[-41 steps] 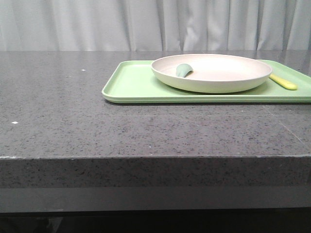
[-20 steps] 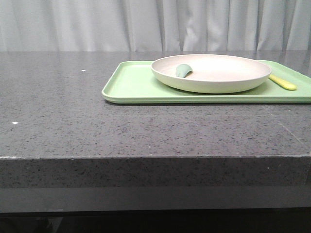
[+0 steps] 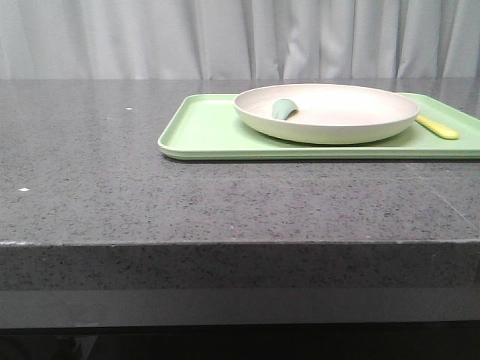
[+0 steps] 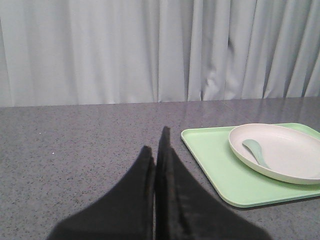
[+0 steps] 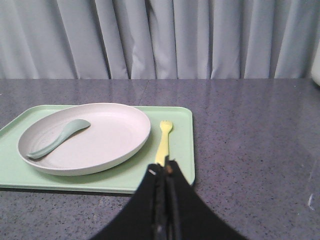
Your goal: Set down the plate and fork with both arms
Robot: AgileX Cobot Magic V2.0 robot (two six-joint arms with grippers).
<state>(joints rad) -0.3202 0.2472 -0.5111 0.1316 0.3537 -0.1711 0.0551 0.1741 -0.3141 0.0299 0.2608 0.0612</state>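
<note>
the plate (image 3: 327, 112) and fork (image 5: 163, 140) lie on the green tray (image 3: 206, 131) toward the tabletop's (image 3: 112, 187) far right edge, both claws (image 4: 156, 150) (image 5: 165, 172) closed and empty, so the thin fork could slip when pinched.

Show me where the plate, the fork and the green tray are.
plate (image 5: 107, 132): right wrist view, on its bare inner floor.
fork (image 5: 163, 141): right wrist view, mid-handle, beside the plate.
green tray (image 3: 202, 129): front view, on its bare floor left of the plate.
</note>
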